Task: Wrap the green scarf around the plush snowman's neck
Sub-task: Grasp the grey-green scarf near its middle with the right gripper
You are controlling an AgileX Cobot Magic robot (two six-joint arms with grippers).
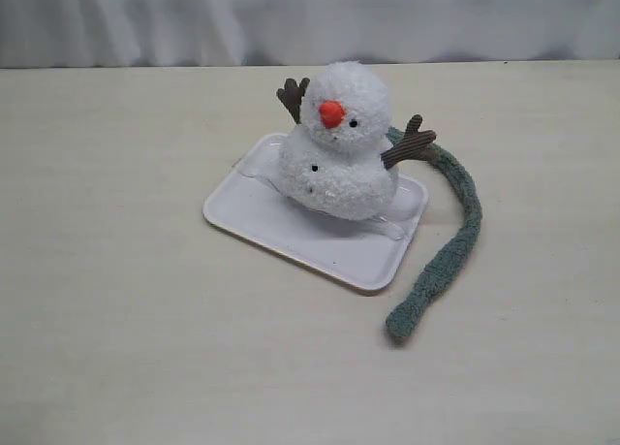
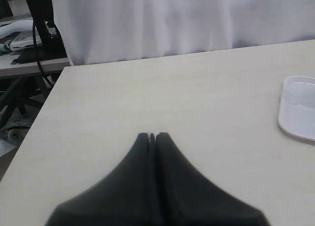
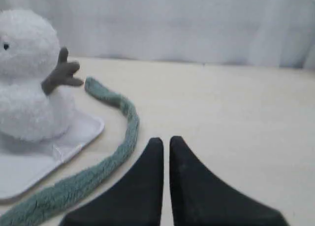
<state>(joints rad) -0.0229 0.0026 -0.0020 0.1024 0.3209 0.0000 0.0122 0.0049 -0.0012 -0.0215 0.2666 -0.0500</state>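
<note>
green scarf loose on table beside plush snowman; left gripper closed, right gripper closed to a slit, both empty

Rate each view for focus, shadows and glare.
Exterior view: even soft light, plush snowman and green scarf fairly sharp, only faint shadows under the scarf's end and the white tray, no harsh glare. Left wrist view: left gripper a dark, soft-edged mass near the lens; table clearer. Right wrist view: soft throughout, snowman's fur washed out, right gripper nearly featureless black.
</note>
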